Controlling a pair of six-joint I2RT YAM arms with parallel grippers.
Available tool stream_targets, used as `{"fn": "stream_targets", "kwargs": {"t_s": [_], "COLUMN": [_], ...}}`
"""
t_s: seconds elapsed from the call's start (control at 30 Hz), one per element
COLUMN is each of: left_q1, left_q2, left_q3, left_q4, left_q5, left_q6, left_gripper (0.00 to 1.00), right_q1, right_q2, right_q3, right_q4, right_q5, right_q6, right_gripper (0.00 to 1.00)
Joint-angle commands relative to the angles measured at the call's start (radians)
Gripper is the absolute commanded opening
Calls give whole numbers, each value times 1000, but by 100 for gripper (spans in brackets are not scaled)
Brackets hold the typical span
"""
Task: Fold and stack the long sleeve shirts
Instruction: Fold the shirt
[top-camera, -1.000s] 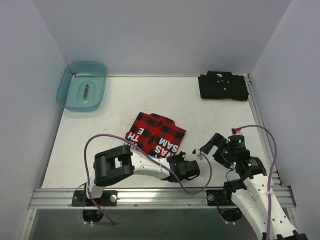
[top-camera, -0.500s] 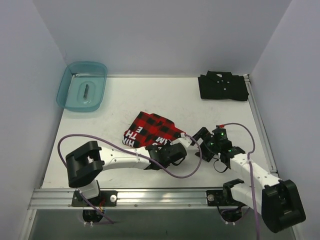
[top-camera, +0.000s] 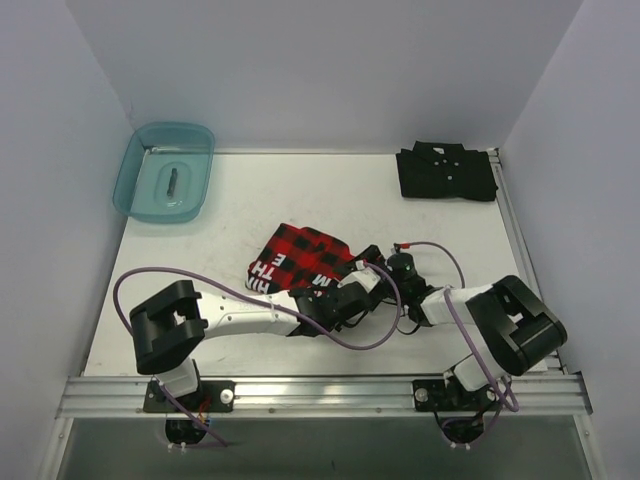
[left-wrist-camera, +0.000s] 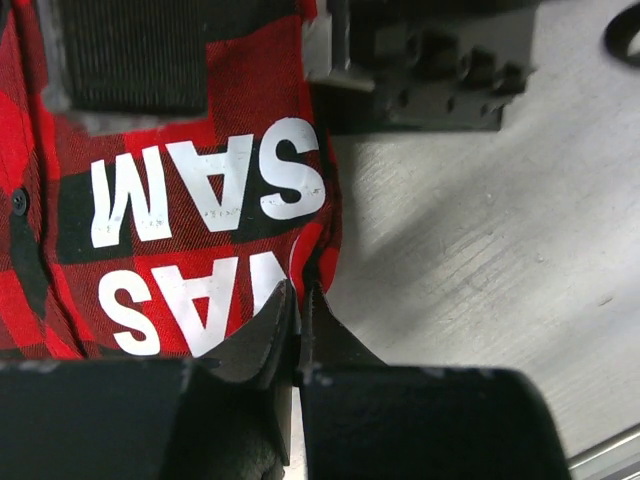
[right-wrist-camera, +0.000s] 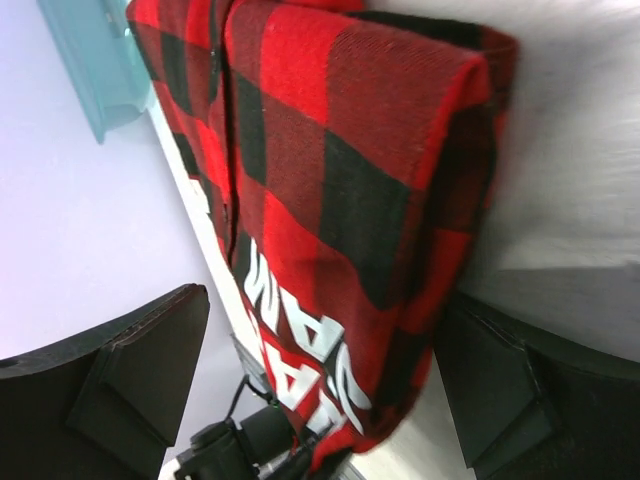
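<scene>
Red plaid shirt (top-camera: 305, 262) lies folded, left gripper (left-wrist-camera: 297, 335) clamped on its hem, right gripper (right-wrist-camera: 320, 360) spread around its fold. More folding seems next: the right must clamp as the left lets go.

Two long sleeve shirts were on show: one plaid shirt (top-camera: 300, 258), red and black, just toward six o'clock from the middle, and one black shirt (top-camera: 445, 172) up at one o'clock. One teal bin (top-camera: 195, 170) sat at eleven o'clock on the one bench (top-camera: 250, 200), and one small dark item (top-camera: 172, 181) lay in it, too small to name. Two arms were counted, the left arm (top-camera: 240, 313) and the right arm (top-camera: 470, 300). One claw on each made two: left claw (left-wrist-camera: 297, 335), right claw (right-wrist-camera: 322, 295). Two purple cables as well: left cable (top-camera: 160, 272), right cable (top-camera: 440, 248).
</scene>
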Motion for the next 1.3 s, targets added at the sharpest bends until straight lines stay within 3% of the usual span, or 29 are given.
{"fn": "stream_targets", "kwargs": {"t_s": [0.0, 0.27, 0.47, 0.53, 0.63, 0.67, 0.73, 0.77, 0.8, 0.87, 0.97, 1.1, 1.2, 1.27], "left_q1": [9, 22, 27, 27, 25, 27, 28, 30, 35, 56, 94, 243, 366, 528], "left_q2": [-43, -52, -68, -61, -40, -38, -34, -37, -46, -58, -107, -240, -349, -402], "left_q3": [51, 86, 98, 101, 110, 110, 114, 115, 118, 138, 173, 202, 183, 152], "left_q4": [33, 31, 19, 18, 4, 2, -4, -7, -15, -34, -80, -168, -231, -251], "left_q5": [17, 21, 38, 58, 75, 81, 90, 90, 106, 130, 199, 302, 310, 354], "left_q6": [-67, -138, -180, -204, -242, -250, -277, -283, -292, -297, -294, -253, -188, -130], "left_gripper": [3, 3, 3, 3, 5, 7, 16, 22, 35, 49, 70, 79, 82, 83], "right_q1": [40, 64, 55, 48, 35, 31, 18, 14, 9, 0, -31, -112, -178, -207], "right_q2": [82, 160, 248, 272, 274, 269, 245, 237, 214, 191, 137, 41, -60, -125], "right_q3": [-17, -22, -32, -42, -52, -52, -57, -57, -54, -51, -43, -17, 73, 175], "right_q4": [35, 120, 249, 303, 322, 319, 299, 286, 271, 228, 190, 92, -188, -460], "right_q5": [68, 82, 59, 53, 48, 48, 45, 42, 41, 33, -16, -125, -176, -183], "right_q6": [47, 72, 93, 104, 96, 87, 78, 64, 57, 38, -11, -68, -224, -375], "right_gripper": [95, 93, 83, 77, 59, 46, 32, 19, 14, 0, 0, 0, 0, 0]}}
